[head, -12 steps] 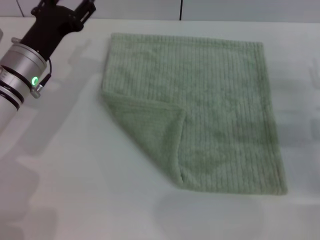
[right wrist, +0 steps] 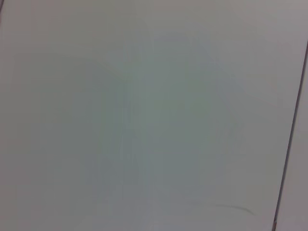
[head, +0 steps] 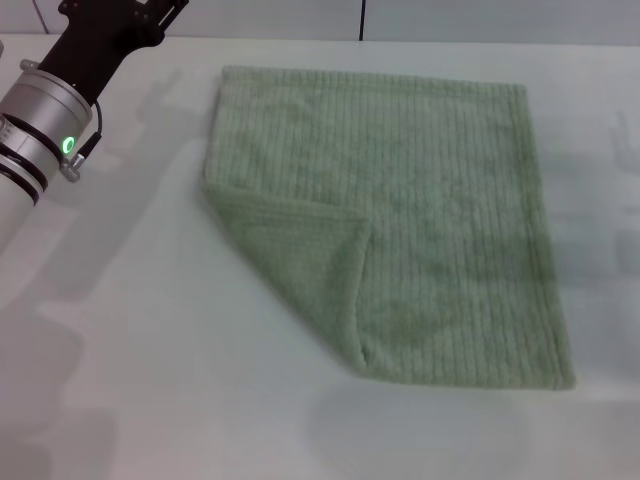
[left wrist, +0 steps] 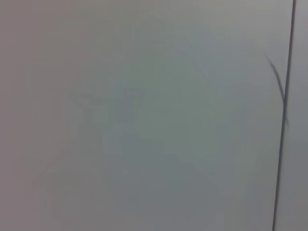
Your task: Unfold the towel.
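Observation:
The pale sage-green towel (head: pixel 430 190) lies flat on the white table (head: pixel 150 360) in the head view, right of centre. Its near-left corner (head: pixel 300 260) is folded over onto the cloth as a triangular flap. My left gripper (head: pixel 122 6) is at the far-left top of the view, above the table and well clear of the towel's left edge. Its two black fingers stand apart with nothing between them, and their tips are cut off by the view's edge. The right gripper is out of view. Both wrist views show only a plain pale surface.
The silver and black left forearm (head: pixel 45 120), with a green light, slants across the far-left side. Bare table surface lies in front of and left of the towel. A dark vertical seam (head: pixel 361 20) marks the wall behind the table.
My left arm has drawn a little farther back and left, towards the view's top-left corner. The towel has not moved.

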